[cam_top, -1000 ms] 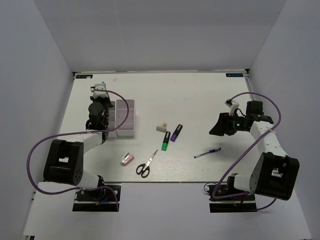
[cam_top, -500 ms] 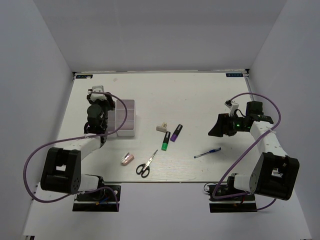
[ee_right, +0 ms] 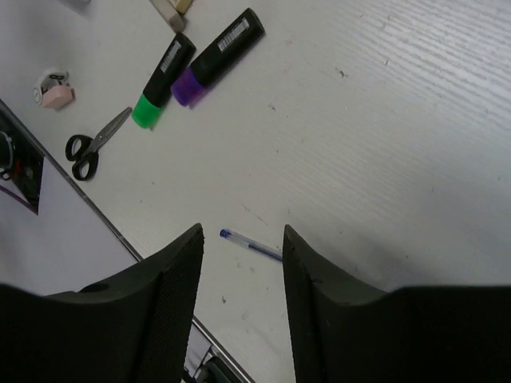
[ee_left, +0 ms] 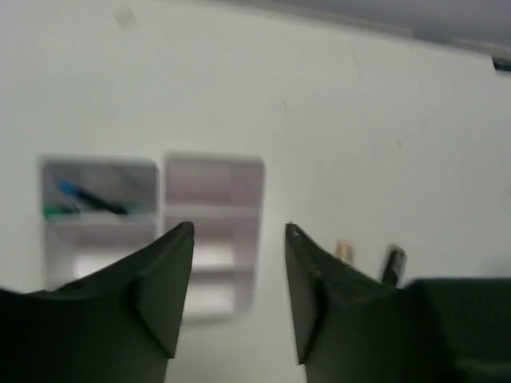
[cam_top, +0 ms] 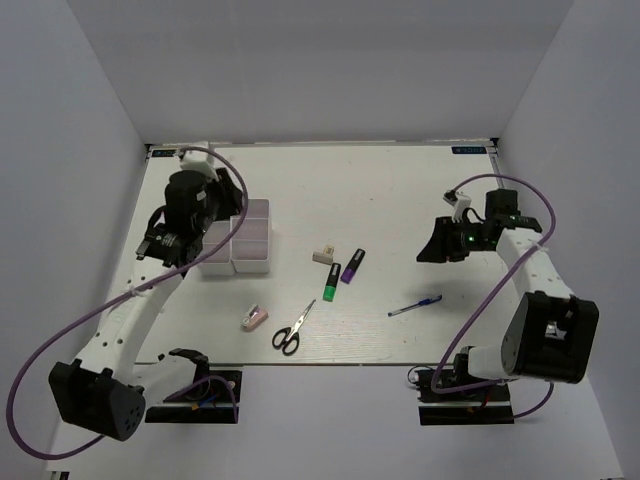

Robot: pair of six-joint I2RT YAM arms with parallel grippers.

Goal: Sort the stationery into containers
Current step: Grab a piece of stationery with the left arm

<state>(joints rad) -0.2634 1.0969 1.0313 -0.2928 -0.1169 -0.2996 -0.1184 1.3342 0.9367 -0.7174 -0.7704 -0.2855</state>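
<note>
The white compartment tray (cam_top: 250,264) stands at the left of the table. My left gripper (cam_top: 156,243) hangs open above its left side, holding nothing. In the left wrist view the tray (ee_left: 214,165) lies below my open gripper (ee_left: 239,229), and a blue and a green item (ee_left: 84,199) rest in its left compartment. To the tray's right lie a beige block (cam_top: 323,255), purple highlighter (cam_top: 352,266), green highlighter (cam_top: 332,282) and scissors, and in front of it the pink block (cam_top: 255,318). The blue pen (cam_top: 415,305) lies below my open, empty right gripper (cam_top: 432,250); the right wrist view shows this pen (ee_right: 249,244) between the fingers of that gripper (ee_right: 242,231).
The right wrist view also shows the scissors (ee_right: 92,148), pink block (ee_right: 56,92), green highlighter (ee_right: 160,84) and purple highlighter (ee_right: 215,60) spread toward the table's near edge (ee_right: 104,215). White walls close in the table on three sides.
My left arm has lifted up and turned, and its jaws have opened. The right gripper has shifted slightly toward the far side.
</note>
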